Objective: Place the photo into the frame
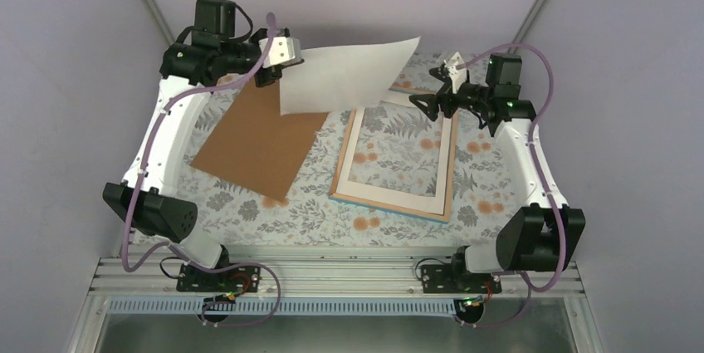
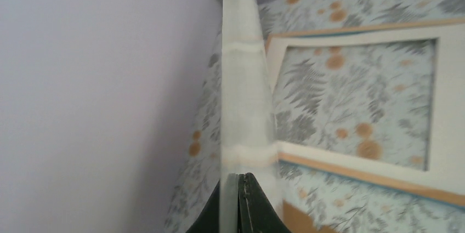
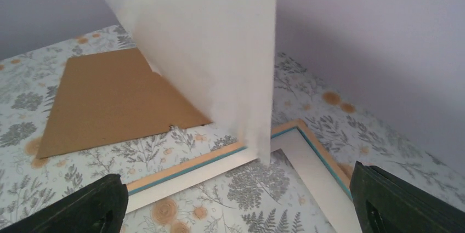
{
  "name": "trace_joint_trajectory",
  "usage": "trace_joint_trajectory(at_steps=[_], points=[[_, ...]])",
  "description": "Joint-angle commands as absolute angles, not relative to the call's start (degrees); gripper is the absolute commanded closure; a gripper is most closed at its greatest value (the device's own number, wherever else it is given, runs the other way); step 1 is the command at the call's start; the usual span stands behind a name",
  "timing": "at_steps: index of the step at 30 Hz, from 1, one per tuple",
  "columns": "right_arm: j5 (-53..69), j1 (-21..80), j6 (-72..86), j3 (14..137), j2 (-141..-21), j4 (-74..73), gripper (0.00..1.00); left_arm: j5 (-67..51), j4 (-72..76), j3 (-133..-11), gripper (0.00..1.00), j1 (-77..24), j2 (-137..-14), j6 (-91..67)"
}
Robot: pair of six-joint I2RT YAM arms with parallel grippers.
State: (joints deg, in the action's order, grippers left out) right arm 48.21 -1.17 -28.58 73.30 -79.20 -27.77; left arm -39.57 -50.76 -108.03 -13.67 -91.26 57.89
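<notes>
The left claw [image 1: 281, 66] pinches one edge of the photo [image 1: 344, 75], held aloft, white back showing, over the counter [image 1: 498, 162] near the frame [image 1: 390, 206]. It looks light and floppy, so best held by its edges. The right claw [image 1: 425, 104] gapes open.

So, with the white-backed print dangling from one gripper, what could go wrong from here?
The left gripper pinches the white-backed rectangular photo by one edge only; it could slip or crease. Its low corner hangs above the thin wood-backed frame and cream mat border, and might snag or land askew. The open right gripper nearby could knock it.
</notes>
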Motion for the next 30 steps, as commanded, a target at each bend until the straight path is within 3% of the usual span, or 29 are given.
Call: trace_joint_trajectory(at_steps=[1, 5, 8, 12, 17, 20, 22, 24, 27, 30], points=[[55.56, -0.66, -29.55, 74.07, -80.1, -28.35, 0.0, -52.72, -61.33, -112.1, 0.98, -13.54, -92.34, 58.7], [59.53, 0.17, -24.72, 71.41, -76.85, -24.74, 0.02, -55.9, -58.38, -111.64, 0.97, -13.57, -90.79, 55.67], [61.29, 1.63, -20.68, 69.72, -75.76, -22.67, 0.11, -57.95, -56.27, -111.1, 0.98, -13.6, -90.13, 53.14], [61.96, 3.53, -17.32, 69.7, -74.76, -23.81, 0.52, -57.43, -51.57, -109.75, 0.98, -13.6, -90.08, 45.76], [60.83, 3.57, -12.31, 67.47, -69.77, -25.62, 0.95, -57.88, -45.17, -107.42, 0.98, -13.45, -91.21, 37.38], [59.53, 3.59, -6.41, 65.28, -65.73, -25.38, 0.96, -57.45, -40.14, -104.93, 0.97, -13.48, -91.48, 31.72], [60.41, 3.57, -1.18, 62.98, -63.37, -24.52, 0.96, -53.24, -35.39, -102.33, 0.86, -13.46, -91.37, 26.63], [61.27, 3.59, 3.97, 60.45, -61.67, -23.57, 0.96, -49.61, -32.42, -100.57, 0.6, -13.34, -91.8, 22.51], [63.31, 3.57, 12.7, 55.93, -59.85, -21.69, 0.96, -47.21, -30.76, -100.14, 0.32, -12.47, -93.24, 18.07], [64.78, 3.6, 23.4, 50.06, -59.33, -16.08, 0.96, -41.09, -27.74, -98.38, 0.17, -12.08, -93.76, 12.09]])
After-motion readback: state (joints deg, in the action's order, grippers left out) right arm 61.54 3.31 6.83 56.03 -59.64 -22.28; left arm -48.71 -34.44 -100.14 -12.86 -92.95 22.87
